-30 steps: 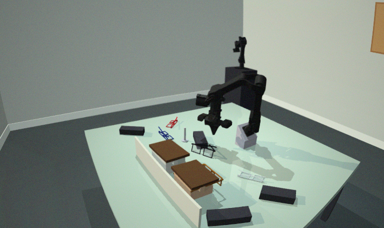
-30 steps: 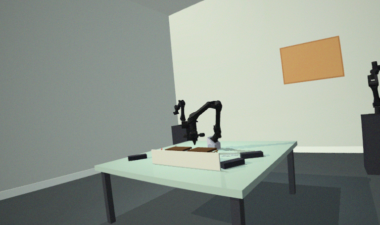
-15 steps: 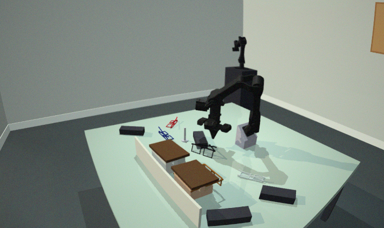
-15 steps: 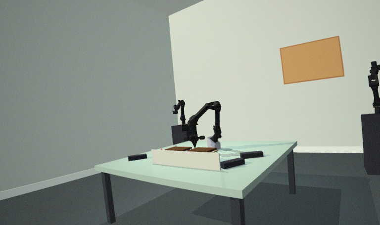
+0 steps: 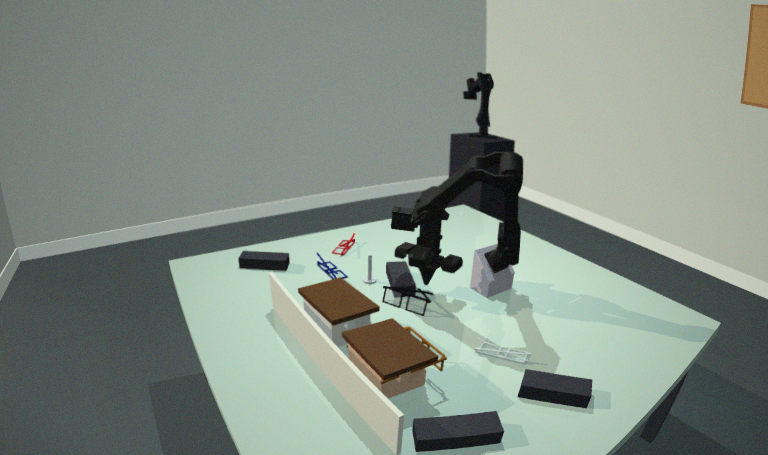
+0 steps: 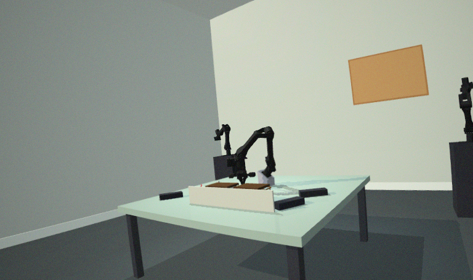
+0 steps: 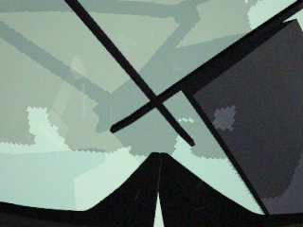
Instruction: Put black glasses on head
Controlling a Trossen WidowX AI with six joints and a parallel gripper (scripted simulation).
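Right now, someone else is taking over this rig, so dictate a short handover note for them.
End effector: shut, holding nothing, poised just above the black glasses.
Black glasses: on the table, against a dark block, temples crossed in the wrist view.
Heads: two brown-topped heads behind the white board; green tag not visible.
Done: approach only.
Left: open, grasp, place, release.

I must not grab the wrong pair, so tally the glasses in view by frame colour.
Black glasses: 1
Blue glasses: 1
Red glasses: 1
White glasses: 1
Orange glasses: 1
Total: 5
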